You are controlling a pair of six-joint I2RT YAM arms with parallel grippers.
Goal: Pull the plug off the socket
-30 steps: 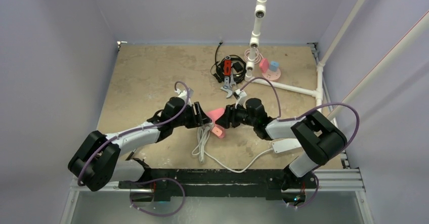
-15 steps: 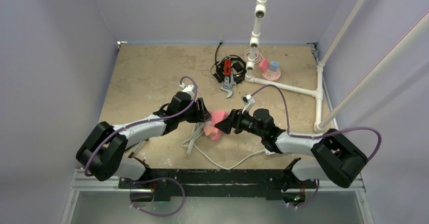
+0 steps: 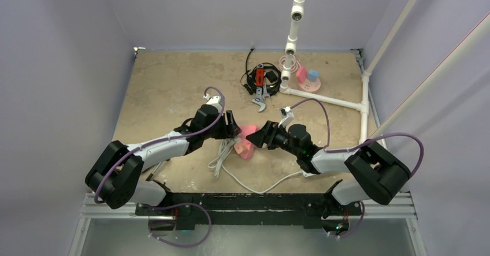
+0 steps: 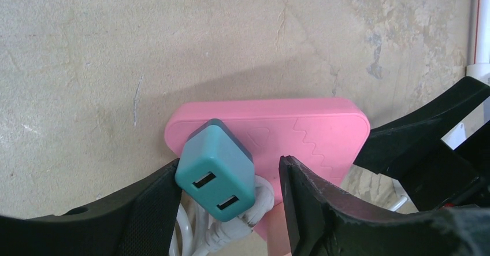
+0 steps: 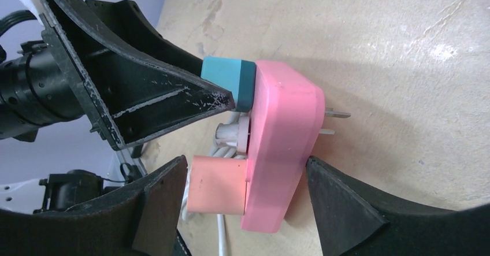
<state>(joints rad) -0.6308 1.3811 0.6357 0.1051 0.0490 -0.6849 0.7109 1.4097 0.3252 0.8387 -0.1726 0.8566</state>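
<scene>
Item: teal plug (image 4: 215,178), cube-shaped, two slots on its outer face, seated in the face of a pink socket block (image 4: 312,132) near the middle of the table (image 3: 167,82); the block's two metal prongs (image 5: 335,117) stick out bare on the opposite side; whether the block rests on the table or is propped clear of it cannot be made out. Left gripper (image 4: 229,162): fingers spread to either side of the teal plug, one finger against its edge, the other standing off with a white plug (image 5: 231,133) partly hidden in the gap. Right gripper (image 5: 245,159): fingers spread wide around the block from the other side; one tip sits at the block's edge, the other just beside a peach plug (image 5: 216,184) on the same face; pressure not discernible. White cord (image 3: 228,160): loops toward the near edge, its start hidden under the grippers. Far right: pink disc (image 3: 312,85) carrying a light-blue cube (image 3: 312,74), small and indistinct; black cable bundle (image 3: 260,77) beside it; white pipe frame (image 3: 323,99), cut off at the top.
</scene>
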